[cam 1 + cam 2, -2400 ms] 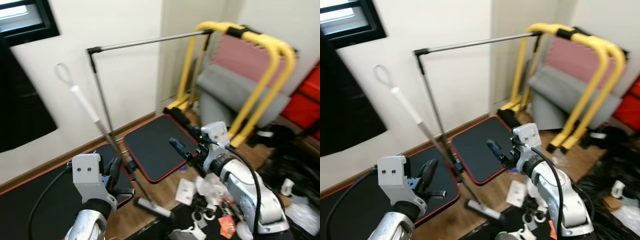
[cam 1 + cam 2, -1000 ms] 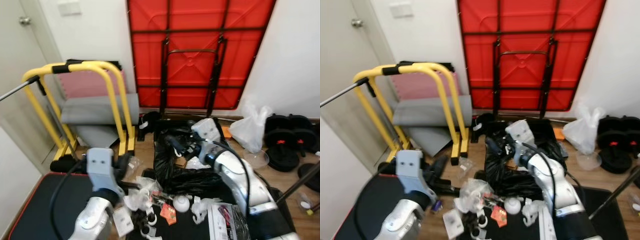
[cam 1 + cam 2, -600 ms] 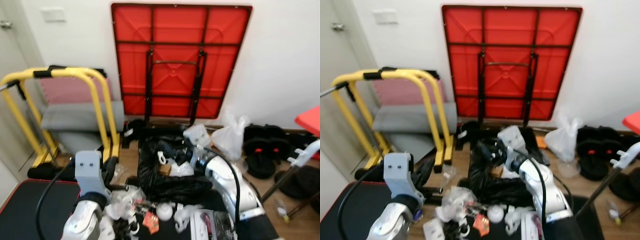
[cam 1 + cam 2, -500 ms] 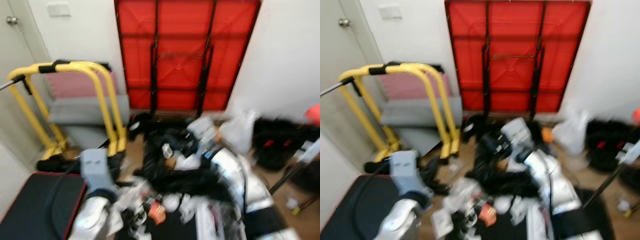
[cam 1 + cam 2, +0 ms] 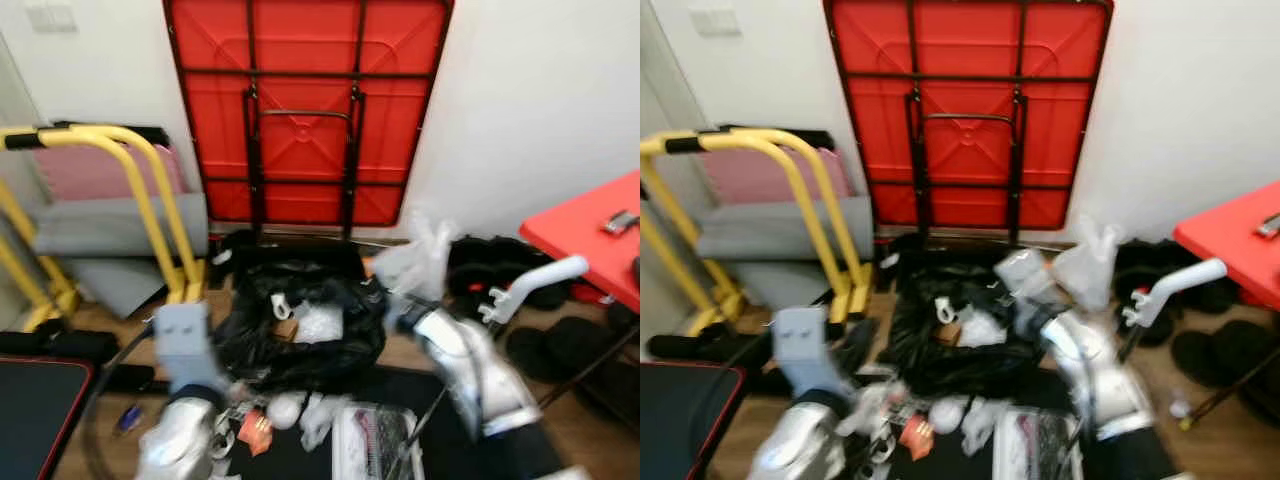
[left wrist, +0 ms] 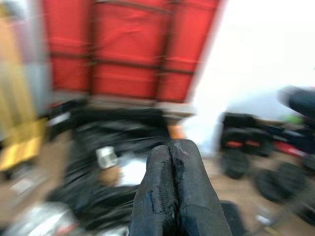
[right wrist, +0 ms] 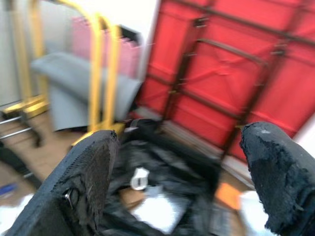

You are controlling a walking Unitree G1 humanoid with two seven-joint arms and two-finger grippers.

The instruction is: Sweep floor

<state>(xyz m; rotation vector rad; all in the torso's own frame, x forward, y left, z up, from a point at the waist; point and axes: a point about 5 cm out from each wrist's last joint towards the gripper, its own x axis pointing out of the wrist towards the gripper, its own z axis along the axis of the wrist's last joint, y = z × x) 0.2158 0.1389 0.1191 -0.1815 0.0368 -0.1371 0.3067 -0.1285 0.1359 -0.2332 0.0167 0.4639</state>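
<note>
Wooden floor [image 5: 100,320] strewn with rubbish: a crumpled black bag [image 5: 300,330] in the middle, with white scraps and small bits of litter [image 5: 930,415] in front of it. My left arm [image 5: 800,350] is held low at the left of the bag; in the left wrist view its gripper [image 6: 171,147] is shut, the fingers pressed together with nothing between them. My right arm [image 5: 1080,350] reaches over the bag's right side. In the right wrist view that gripper [image 7: 181,132] is wide open and empty. The pictures are blurred.
A red folded table [image 5: 300,110] leans on the far wall. A yellow frame [image 5: 150,200] and grey mat [image 5: 110,225] stand at the left. A red tabletop [image 5: 590,235], black weights [image 5: 500,270], a white plastic bag [image 5: 415,260] and a white handle [image 5: 530,285] crowd the right.
The camera has swung to the right: the broom, rail and most of the black mats have left the picture, and the red tabletop and weights have come in. Both arms keep their posture.
</note>
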